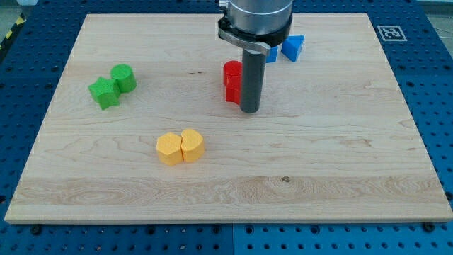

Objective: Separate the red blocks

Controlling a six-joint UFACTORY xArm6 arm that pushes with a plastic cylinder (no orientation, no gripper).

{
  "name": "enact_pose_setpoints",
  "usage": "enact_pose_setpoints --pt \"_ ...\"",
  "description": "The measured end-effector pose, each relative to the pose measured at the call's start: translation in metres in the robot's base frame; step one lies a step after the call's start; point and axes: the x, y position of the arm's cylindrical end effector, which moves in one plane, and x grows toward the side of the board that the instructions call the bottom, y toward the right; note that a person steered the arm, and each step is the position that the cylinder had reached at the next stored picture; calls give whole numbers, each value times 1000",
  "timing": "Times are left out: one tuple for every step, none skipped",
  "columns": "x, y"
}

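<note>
Item 1, my tip (249,110): lower end of the dark rod, standing upright on the bench (340,177) slightly above centre of the board. The rig carries no fingers, so there is nothing to release or clench; the rod simply rests its end on the wood.

Item 2, red blocks (231,81): they lie just beside the rod, at about 10 o'clock from my tip, touching it or nearly so; I cannot tell which. I make out an upper red cylinder (232,71) with a rounded top, and a lower red piece (231,93) directly under it in the view. The two are pressed together, forming one red mass whose long axis runs 12 to 6 o'clock. The rod covers their right side, so the lower piece's shape is not readable.

Item 3, blue blocks: a blue triangular block (293,47) at 1 o'clock from my tip, near the board's top edge, and a second blue block (272,54) just left of it, mostly hidden behind the arm's housing; shape unclear.

Item 4, green blocks: a green cylinder (124,76) and a green star-like block (105,92), touching, well apart from my tip at 9 o'clock.

Item 5, yellow blocks: a yellow hexagonal block (169,149) and a yellow heart-like block (192,144), touching, at 8 o'clock from my tip.
</note>
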Motion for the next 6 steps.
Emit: enact_pose_setpoints --pt "0 -29" --pt "-3 -23" --pt "-10 7" --pt "-10 7" --pt "-11 2" --pt "-13 -31"
